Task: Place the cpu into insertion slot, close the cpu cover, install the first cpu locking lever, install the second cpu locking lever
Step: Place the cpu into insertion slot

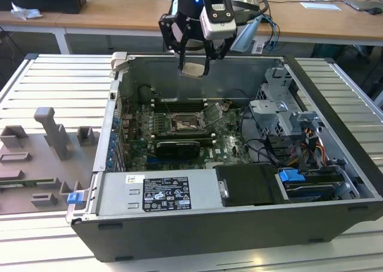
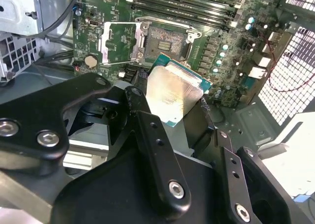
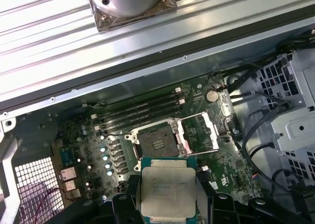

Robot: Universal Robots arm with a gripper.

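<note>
My gripper [image 1: 194,61] hangs above the open computer case, shut on the cpu [image 1: 194,69], a flat square chip with a pale silver top. In both wrist views the cpu [image 2: 174,96] [image 3: 167,189] sits between my black fingers [image 2: 147,130], held in the air over the green board. The insertion slot [image 1: 187,124] [image 2: 165,39] [image 3: 156,140] lies below, its dark centre bare. The cpu cover [image 1: 213,113] [image 2: 118,42] [image 3: 202,133], a silver frame plate, is swung open to one side of the slot.
Long memory slots [image 1: 179,101] run behind the socket and a black card [image 1: 178,146] lies in front of it. A drive cage [image 1: 281,110] with cables fills the case's right side in the exterior view. Grey fixtures [image 1: 48,146] stand outside at the left.
</note>
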